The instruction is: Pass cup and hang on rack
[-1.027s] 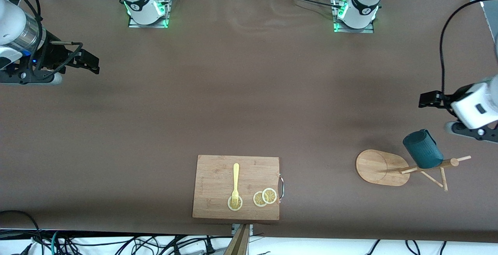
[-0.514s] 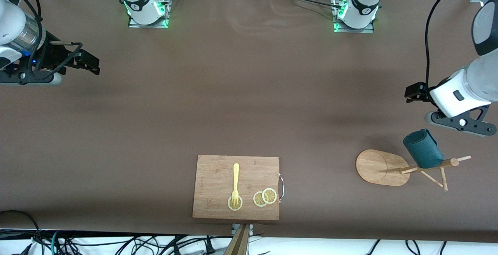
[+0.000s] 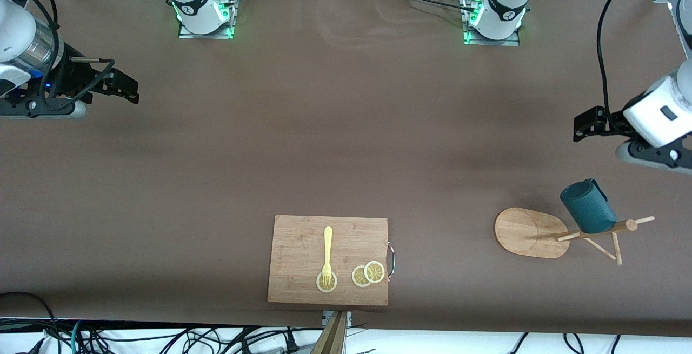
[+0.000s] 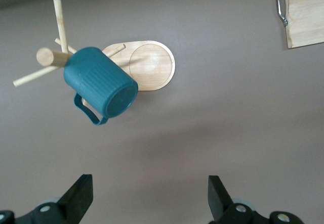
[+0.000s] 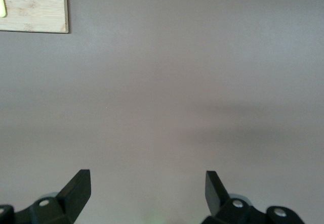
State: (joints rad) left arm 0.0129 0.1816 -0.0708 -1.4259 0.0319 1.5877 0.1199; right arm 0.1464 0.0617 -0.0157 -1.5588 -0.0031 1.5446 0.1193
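The dark teal ribbed cup hangs on the light wooden rack near the post's top, toward the left arm's end of the table. In the left wrist view the cup shows its closed bottom and its handle, with the rack's oval base beside it. My left gripper hovers open and empty over bare table, apart from the cup. My right gripper waits open and empty at the right arm's end of the table.
A bamboo cutting board lies near the table's front edge, carrying a yellow fork and lemon slices. A corner of that board shows in the right wrist view. Brown table surface spreads between the arms.
The left gripper has drawn away from the cup, toward the bases' side of the table. The cup stays on the rack. The right arm has not moved.
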